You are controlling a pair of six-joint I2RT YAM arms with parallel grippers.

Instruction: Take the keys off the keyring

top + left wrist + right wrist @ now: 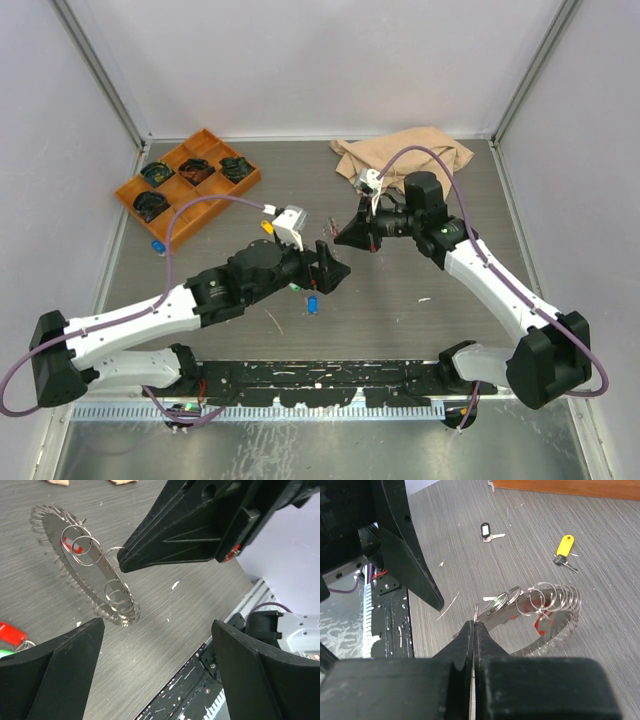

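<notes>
The keyring is a silvery disc with a spiky rim, threaded with several small split rings, and it hangs above the table. My right gripper is shut on one split ring at the keyring's edge and holds it up. It also shows in the left wrist view. My left gripper is open and empty, just below and beside the keyring. A red key and a green tag lie under it. A yellow key and a black key lie farther off.
An orange tray with dark coiled bundles stands at the back left. A beige cloth lies at the back right. A blue key lies near the left gripper, and another blue tag lies by the tray. A black rail runs along the near edge.
</notes>
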